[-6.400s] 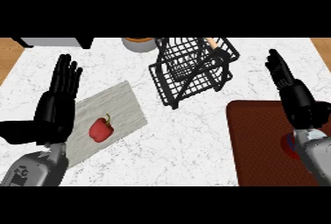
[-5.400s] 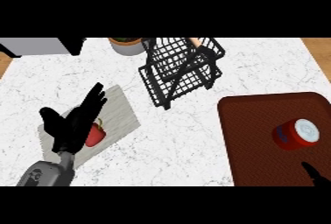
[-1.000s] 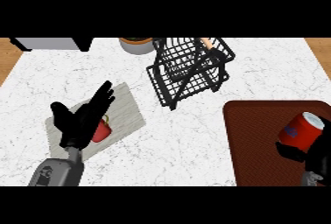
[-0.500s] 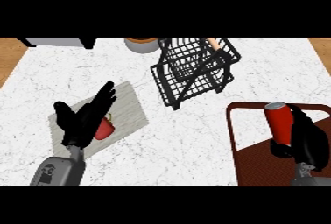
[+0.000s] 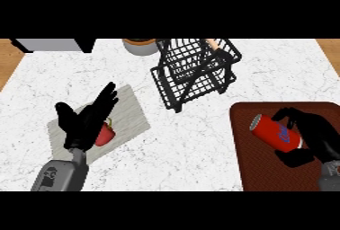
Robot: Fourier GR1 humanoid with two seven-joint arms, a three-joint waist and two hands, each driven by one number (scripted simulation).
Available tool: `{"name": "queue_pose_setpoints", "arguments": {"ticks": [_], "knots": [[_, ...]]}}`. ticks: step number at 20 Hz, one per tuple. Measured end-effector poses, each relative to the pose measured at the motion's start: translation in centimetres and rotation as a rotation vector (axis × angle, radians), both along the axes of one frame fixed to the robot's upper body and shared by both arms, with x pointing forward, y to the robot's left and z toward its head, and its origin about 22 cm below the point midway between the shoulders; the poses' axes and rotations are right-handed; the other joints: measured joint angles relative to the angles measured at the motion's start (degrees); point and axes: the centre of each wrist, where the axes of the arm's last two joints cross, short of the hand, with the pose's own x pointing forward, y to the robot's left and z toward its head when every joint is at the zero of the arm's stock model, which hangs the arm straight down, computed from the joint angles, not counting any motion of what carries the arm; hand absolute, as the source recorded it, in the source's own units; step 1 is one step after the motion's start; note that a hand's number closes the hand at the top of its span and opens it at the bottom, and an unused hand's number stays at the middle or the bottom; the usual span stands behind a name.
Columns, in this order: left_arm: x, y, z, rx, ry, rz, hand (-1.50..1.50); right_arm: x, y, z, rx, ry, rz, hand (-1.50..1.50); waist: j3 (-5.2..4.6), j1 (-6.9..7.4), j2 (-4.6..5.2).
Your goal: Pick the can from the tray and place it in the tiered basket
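The right hand (image 5: 319, 137) is curled round the red can (image 5: 274, 133) at 4 o'clock in the head view, thumb and fingers clamped on its sides. The can lies tilted, its silver end pointing toward 10 o'clock, above the dark tray (image 5: 260, 179); whether it is clear of the tray floor cannot be told.

The tiered basket (image 5: 196, 74) stands at 11 o'clock from the can, well apart, on the marble surface (image 5: 199, 148).

The main risks, as a judgement:
- Held slantwise, the can may slide through the fingers as the arm swings.
- Its leading end may catch the basket's wire rim and push the basket along.
- Let go tilted, it may roll off a tier.

The left hand (image 5: 85, 122) rests open at 8 o'clock over a red fruit (image 5: 104, 136), out of the path.
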Motion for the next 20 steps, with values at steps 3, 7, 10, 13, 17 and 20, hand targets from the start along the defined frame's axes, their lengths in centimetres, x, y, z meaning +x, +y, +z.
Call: {"name": "queue_pose_setpoints", "arguments": {"ticks": [3,7,10,13,17,20], "knots": [[-0.2,0.6,0.0,-0.006,0.009,0.007,0.00,-0.5,-1.0,3.6,0.105,-0.024,0.018,1.50,0.21,-0.60,-0.05],[-0.1,0.9,-0.1,0.003,0.012,0.016,0.00,-1.5,-1.5,8.9,0.210,-0.130,0.050,1.50,0.31,-1.07,-0.09],[-0.4,0.8,-0.3,0.003,0.008,0.012,0.00,-2.2,-1.6,13.2,0.252,-0.220,0.072,1.50,0.35,-0.88,-0.05],[0.0,0.6,-0.1,0.001,0.005,0.009,0.00,-3.0,-1.5,16.9,0.271,-0.296,0.088,1.50,0.37,-0.70,0.03],[-0.5,0.3,-0.3,0.002,0.012,0.008,0.00,-3.1,-1.2,20.5,0.288,-0.362,0.100,1.50,0.40,-0.17,0.14],[-0.4,0.5,0.4,-0.003,0.003,0.001,0.00,-2.4,-0.1,23.4,0.274,-0.394,0.114,1.50,0.38,0.21,0.20]]}}
